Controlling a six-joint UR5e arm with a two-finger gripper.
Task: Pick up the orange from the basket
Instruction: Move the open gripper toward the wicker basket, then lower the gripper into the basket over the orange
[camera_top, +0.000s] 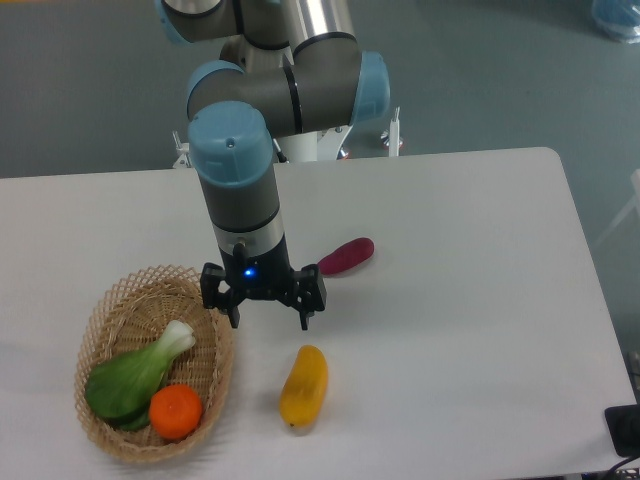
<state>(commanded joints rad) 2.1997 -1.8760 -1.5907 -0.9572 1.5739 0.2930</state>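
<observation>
- The orange (176, 411) sits in the basket (120, 300), touching the bok choy (135, 375).
- I see my gripper (270, 322) spread wide, holding nothing, beside the basket's right rim.
- A yellow mango-like fruit (303, 386) lies just below it; a purple sweet potato (347, 256) beyond.

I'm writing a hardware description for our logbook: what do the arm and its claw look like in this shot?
The arm is built of silver-grey metal tube segments, with dark grey joint housings closed by light blue round caps. Its wrist ends in a silver band above a black section showing a small blue light. The claw is black, with two short dark fingers hanging from a wide, angular body. No loose cables are visible on the arm.
</observation>
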